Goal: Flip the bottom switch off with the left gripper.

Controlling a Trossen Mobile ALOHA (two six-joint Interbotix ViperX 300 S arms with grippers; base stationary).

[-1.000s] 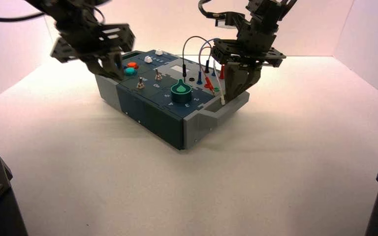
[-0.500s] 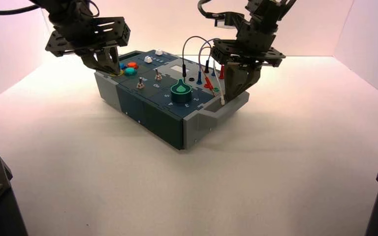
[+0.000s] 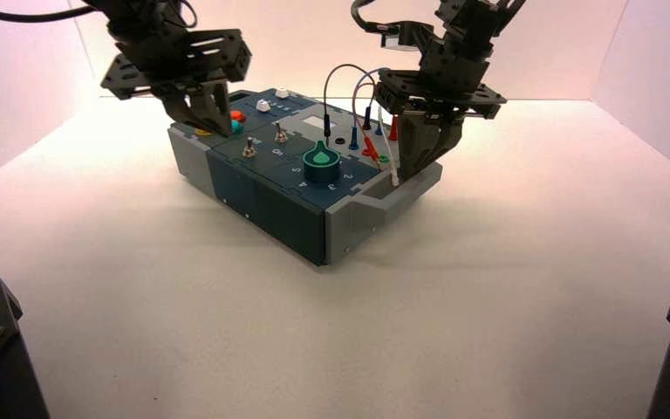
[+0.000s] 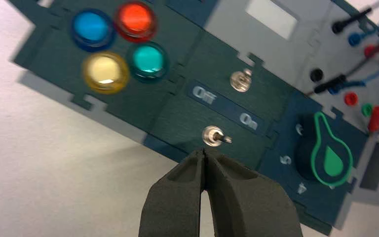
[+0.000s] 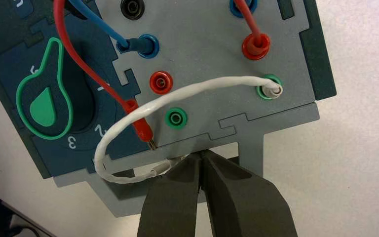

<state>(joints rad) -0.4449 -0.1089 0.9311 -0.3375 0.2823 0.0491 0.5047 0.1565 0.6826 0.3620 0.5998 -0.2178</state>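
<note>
The dark blue box stands turned on the table. The bottom switch is a small silver toggle, and its lever leans toward the "On" lettering. It also shows in the high view. My left gripper is shut and empty, with its tips just short of that switch on the side of the box's edge. In the high view the left gripper hangs over the coloured buttons at the box's left end. My right gripper is shut at the box's right edge.
A second toggle sits beyond the lettering. Blue, red, yellow and teal buttons lie beside the switches. A green knob is on the other side. A white wire's loose end lies by my right gripper.
My left gripper has moved only slightly and is still over the buttons. The right arm has not moved.
</note>
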